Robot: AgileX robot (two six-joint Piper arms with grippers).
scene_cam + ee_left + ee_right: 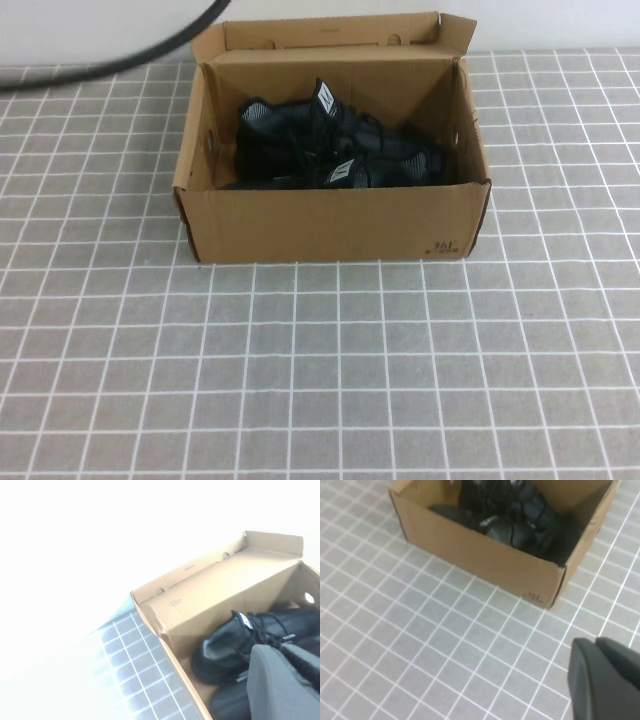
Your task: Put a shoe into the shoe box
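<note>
Lying inside the open shoe box [330,225] beside its twin: the shoe [345,172]. Hovering above the box's left end: left gripper [285,685], fingers closed on nothing. Hanging over the tiled table [320,380], near side: right gripper [605,680], likewise closed

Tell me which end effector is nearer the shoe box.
Left. The left end effector hangs right over the open shoe box; the right end effector sits back over the tiled table, off the box's front corner.
</note>
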